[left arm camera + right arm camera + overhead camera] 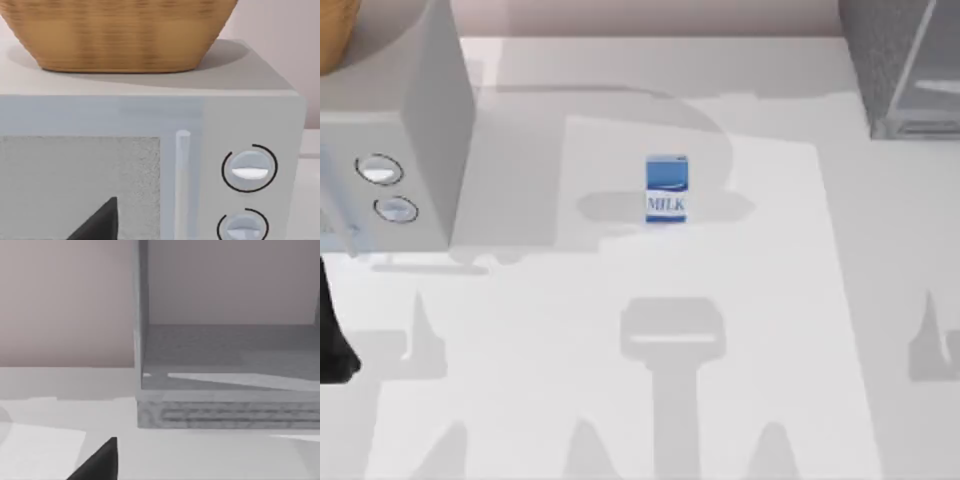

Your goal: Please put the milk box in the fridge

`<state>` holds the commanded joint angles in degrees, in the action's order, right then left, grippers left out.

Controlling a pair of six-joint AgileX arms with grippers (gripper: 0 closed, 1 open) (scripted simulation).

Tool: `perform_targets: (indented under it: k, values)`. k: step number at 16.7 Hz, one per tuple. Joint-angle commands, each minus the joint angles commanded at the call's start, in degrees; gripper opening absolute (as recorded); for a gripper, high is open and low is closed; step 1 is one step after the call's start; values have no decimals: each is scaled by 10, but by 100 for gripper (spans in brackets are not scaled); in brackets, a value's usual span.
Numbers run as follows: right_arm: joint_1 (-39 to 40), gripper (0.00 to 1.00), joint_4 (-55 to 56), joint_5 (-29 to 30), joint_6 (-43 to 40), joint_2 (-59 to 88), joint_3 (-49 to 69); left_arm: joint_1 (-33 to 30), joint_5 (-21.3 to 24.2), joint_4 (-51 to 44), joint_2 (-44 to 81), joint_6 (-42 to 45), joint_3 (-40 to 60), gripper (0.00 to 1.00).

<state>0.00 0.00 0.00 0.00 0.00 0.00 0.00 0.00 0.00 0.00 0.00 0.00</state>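
A: Milk box [666,188] stands upright near the middle of the bench [620,330], blue top, white band, "MILK" in blue letters facing the near edge. Nothing touches it.

B: And the fridge?

A: Fridge [910,65] sits at the far right corner, dark grey and speckled, with a pale glassy panel. The milk box is well apart from it, out on the open bench. From the right wrist camera the fridge [225,412] shows a light frame edge, a grey interior floor and a ribbed strip along its base.

B: What is on the left?

A: A pale grey microwave [410,130] with two round knobs at the far left. A woven basket [335,30] rests on top of it. The left wrist camera faces the microwave [210,115] front on, with its door handle, both knobs, and the basket [120,35] above.

B: Where are the arms?

A: A dark part of the left arm [335,350] shows at the left edge of the bench. Each wrist camera catches one dark fingertip at its lower edge, the left one [97,222] before the microwave door, the right one [97,462] over the bench before the fridge.

B: State of the jaws?

A: I cannot tell for either arm.
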Motion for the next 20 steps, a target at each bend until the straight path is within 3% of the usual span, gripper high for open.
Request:
perform_targets:
  k: [4, 8, 20]
  values:
    - [9, 100, 12, 4, 2, 16, 8, 0, 0, 0, 0, 0, 0, 100]
    - [63, 100, 86, 31, 13, 121, 58, 0, 0, 0, 0, 0, 0, 100]
    - [346, 100, 469, 222, 104, 784, 415, 0, 0, 0, 0, 0, 0, 100]
